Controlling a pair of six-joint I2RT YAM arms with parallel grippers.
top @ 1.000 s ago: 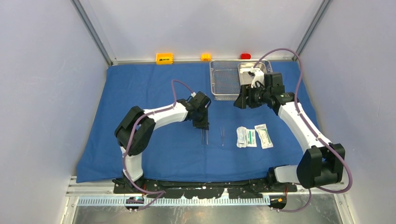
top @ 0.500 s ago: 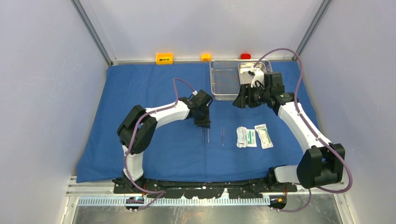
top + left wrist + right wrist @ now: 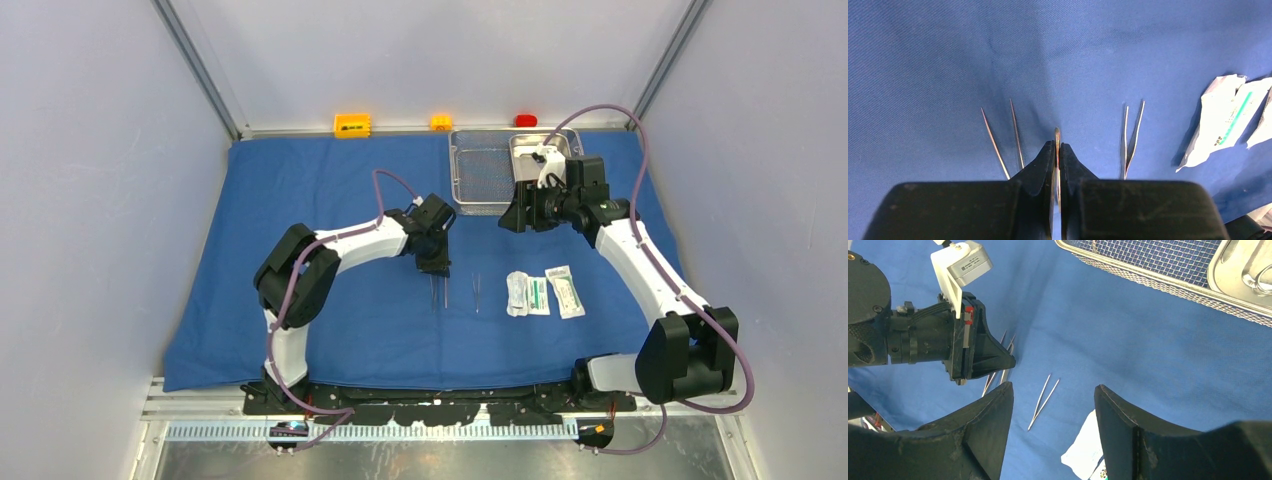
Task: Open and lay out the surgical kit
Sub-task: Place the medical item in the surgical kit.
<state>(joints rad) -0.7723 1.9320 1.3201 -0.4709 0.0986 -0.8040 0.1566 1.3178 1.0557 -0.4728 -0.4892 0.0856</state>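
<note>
**Left gripper** [image 3: 1057, 150]: closed, pinching a slim steel instrument [image 3: 1057, 134] whose tip projected just past the fingertips. It hung low over the blue cloth [image 3: 300, 200], which lay spread flat. Whether the instrument touched the cloth could not be told. The splayed forceps [image 3: 1003, 135] lay on the cloth just beside these fingers, on the side away from the right arm. The second forceps [image 3: 1132, 135] lay near them on the side toward the right arm. Beyond that lay the white-green packets [image 3: 1223, 120], side by side.

**Right gripper** [image 3: 1053, 390]: jaws wide apart with nothing between them, hovering above bare cloth. The steel mesh tray [image 3: 1158, 260] stood just beyond this gripper on the far side. The smaller steel pan [image 3: 1243, 270] rested in the tray's end away from the left arm. The packets lay on the near side of the right gripper, toward the arm bases and apart from it. The left gripper lay ahead of its open fingers, across the cloth.
</note>
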